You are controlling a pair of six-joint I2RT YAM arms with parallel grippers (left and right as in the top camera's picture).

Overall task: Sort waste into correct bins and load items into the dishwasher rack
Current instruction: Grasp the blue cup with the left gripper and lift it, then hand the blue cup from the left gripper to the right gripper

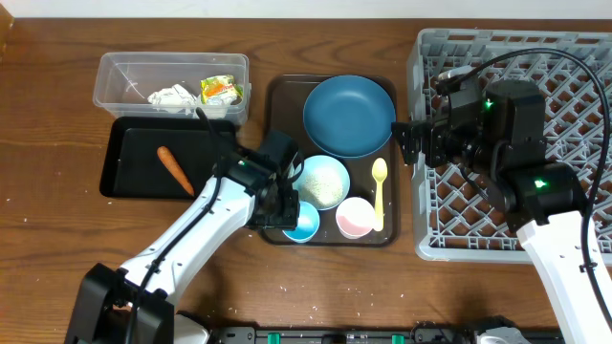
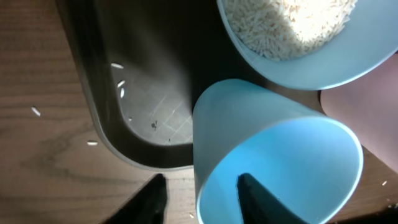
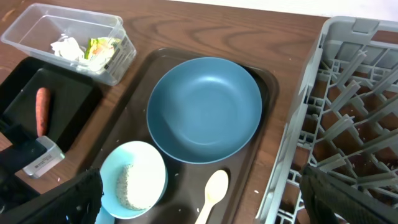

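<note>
Blue cup, light, stiff, slick plastic, on tray: its thin wall stands between narrow-set left fingers, one inside, one outside, not yet clamped; a rim pinch suits.

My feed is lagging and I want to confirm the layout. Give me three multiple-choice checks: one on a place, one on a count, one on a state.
1. Where is the carrot? A clear tub; B black tray; C rack.
2. How many cups stand on the brown tray? A one; B three; C two.
3. The pale blue bowl: A holds rice; B empty; C overturned.
B: it lies on the black tray's floor. C: a blue cup and a pink cup. A: white grains inside.
</note>
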